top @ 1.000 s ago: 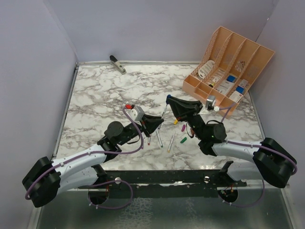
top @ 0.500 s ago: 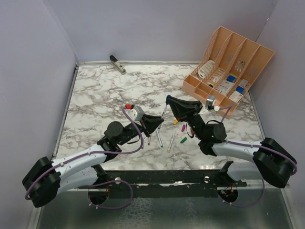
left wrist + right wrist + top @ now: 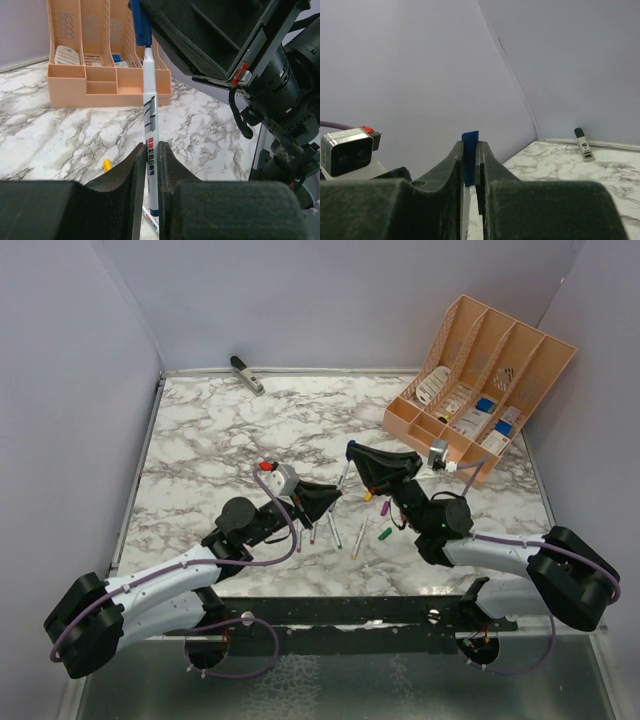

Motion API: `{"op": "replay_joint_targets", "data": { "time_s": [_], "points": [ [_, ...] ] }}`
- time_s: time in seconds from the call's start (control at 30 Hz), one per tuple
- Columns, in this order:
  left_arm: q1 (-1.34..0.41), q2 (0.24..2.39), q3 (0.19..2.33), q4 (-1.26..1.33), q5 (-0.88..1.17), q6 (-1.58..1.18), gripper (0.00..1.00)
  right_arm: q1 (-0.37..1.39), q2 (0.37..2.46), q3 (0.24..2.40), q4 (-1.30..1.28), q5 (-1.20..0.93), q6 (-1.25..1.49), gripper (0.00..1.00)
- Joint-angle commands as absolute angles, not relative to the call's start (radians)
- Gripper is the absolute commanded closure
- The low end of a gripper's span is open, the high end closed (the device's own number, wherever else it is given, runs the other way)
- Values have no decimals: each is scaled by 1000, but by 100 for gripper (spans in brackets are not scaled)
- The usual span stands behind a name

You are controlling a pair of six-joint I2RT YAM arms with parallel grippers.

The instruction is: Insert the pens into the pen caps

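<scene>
Left gripper (image 3: pixel 149 149) clenched on a pen (image 3: pixel 151 107), which stands upright between the jaws. Right gripper (image 3: pixel 469 155) clamped on the blue cap (image 3: pixel 469 142); the pen's top end meets that cap. Loose pens (image 3: pixel 333 530), green cap (image 3: pixel 385 534), purple cap (image 3: pixel 385 508) and yellow cap (image 3: pixel 368 496) lie on the marble table (image 3: pixel 220 440) below. Orange organizer (image 3: pixel 480 370) back right, lavender walls (image 3: pixel 320 300).

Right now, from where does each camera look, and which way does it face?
Top external: above and behind the bases, looking down at the marble table; left arm and right arm show.
Left wrist: on the left end effector, facing the orange organizer; its own fingers, at the bottom, clamp a pen.
Right wrist: on the right end effector, facing the far-left corner; its own fingers clamp the blue cap.
Shared: both wrist views show the blue cap.
</scene>
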State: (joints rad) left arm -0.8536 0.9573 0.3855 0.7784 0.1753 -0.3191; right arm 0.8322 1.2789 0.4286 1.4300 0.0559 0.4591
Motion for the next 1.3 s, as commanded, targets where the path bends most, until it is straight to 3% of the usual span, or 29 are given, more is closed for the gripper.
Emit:
{"op": "replay_joint_targets", "data": {
  "time_s": [0.0, 0.43, 1.27],
  "points": [
    [-863, 943, 387, 824, 179, -318, 100, 836, 1304, 425, 1563, 29, 457, 99],
    [-862, 911, 363, 849, 98, -320, 100, 837, 1287, 402, 1554, 26, 486, 99],
    [-862, 1011, 362, 1178, 6, -355, 100, 839, 1360, 401, 1597, -6, 531, 98]
  ]
}}
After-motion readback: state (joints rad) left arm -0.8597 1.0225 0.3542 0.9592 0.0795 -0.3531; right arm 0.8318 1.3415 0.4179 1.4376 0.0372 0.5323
